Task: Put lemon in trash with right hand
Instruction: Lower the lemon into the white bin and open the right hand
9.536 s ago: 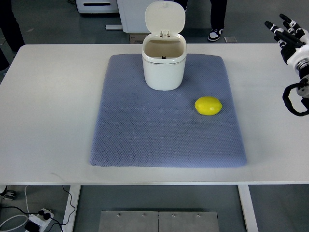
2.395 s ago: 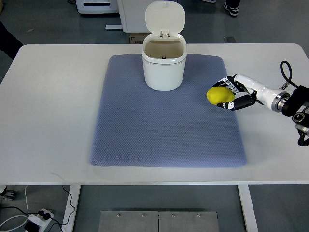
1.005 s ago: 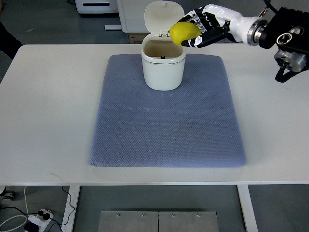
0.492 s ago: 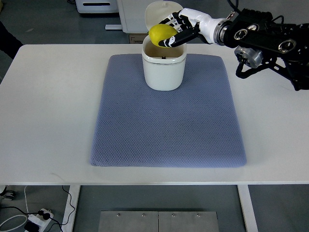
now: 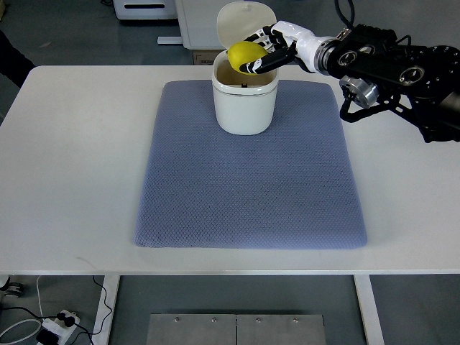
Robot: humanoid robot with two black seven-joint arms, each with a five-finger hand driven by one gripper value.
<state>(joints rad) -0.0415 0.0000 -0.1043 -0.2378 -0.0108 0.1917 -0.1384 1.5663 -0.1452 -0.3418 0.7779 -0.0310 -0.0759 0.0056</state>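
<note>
1. Over the open trash bin (image 5: pixel 244 100), the right hand (image 5: pixel 275 44) is gripping the lemon (image 5: pixel 244 56) with curled fingers, so a release should drop it inside.
2. Behind the opening, the lid (image 5: pixel 246 20) is standing upright, leaving the mouth unobstructed.

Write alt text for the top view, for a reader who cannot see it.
The robot's right hand holds a yellow lemon over an open white trash bin, which stands on a blue-grey mat on a white table.

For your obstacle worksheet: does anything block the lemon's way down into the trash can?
Nothing visible does. The right hand holds the lemon over the trash can, whose lid stands open behind it.
</note>
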